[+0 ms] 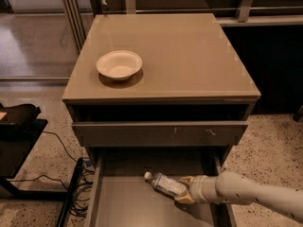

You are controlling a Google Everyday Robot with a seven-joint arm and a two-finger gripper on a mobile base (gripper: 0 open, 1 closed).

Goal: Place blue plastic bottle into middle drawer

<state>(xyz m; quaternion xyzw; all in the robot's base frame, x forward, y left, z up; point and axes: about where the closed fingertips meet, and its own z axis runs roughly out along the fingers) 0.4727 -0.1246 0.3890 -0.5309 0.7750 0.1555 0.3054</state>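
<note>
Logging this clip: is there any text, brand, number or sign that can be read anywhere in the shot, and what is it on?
No text here can be read.
Label on the blue plastic bottle: pale print, too blurred to read. The gripper holds this bottle by its base, low in the open middle drawer.
White bowl: no writing.
Upper drawer front: only white scuff marks, no lettering.

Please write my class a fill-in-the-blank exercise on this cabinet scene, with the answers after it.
The white bowl sits on ____ of the cabinet.
The middle drawer stands ____.
Over that drawer, the gripper holds the blue plastic bottle, whose cap is ____.
Answers: top; open; white.
</note>
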